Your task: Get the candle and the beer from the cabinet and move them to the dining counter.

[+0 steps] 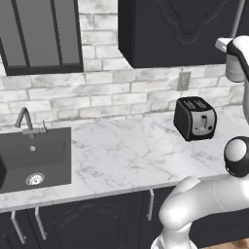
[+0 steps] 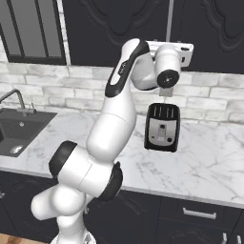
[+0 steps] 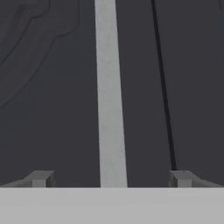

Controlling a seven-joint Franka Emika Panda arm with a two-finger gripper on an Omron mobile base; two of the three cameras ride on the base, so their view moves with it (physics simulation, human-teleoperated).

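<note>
The cabinet (image 1: 180, 29) (image 2: 119, 24) is black with carved panel doors, and the doors are closed. Its long grey bar handle (image 3: 109, 96) (image 2: 168, 21) runs upright, straight ahead of my gripper (image 3: 111, 179). The gripper is open, with one fingertip (image 3: 41, 178) on each side of the bar and not touching it. In the right base view my hand (image 2: 171, 51) is raised against the door's lower edge, above the worktop. The candle and the beer are hidden. The dining counter is out of view.
A black toaster (image 1: 195, 118) (image 2: 162, 127) stands on the marble worktop (image 1: 126, 151) right below the hand. A black sink (image 1: 34, 158) with a faucet (image 1: 24, 119) lies to the left. A dark-framed window is at the upper left.
</note>
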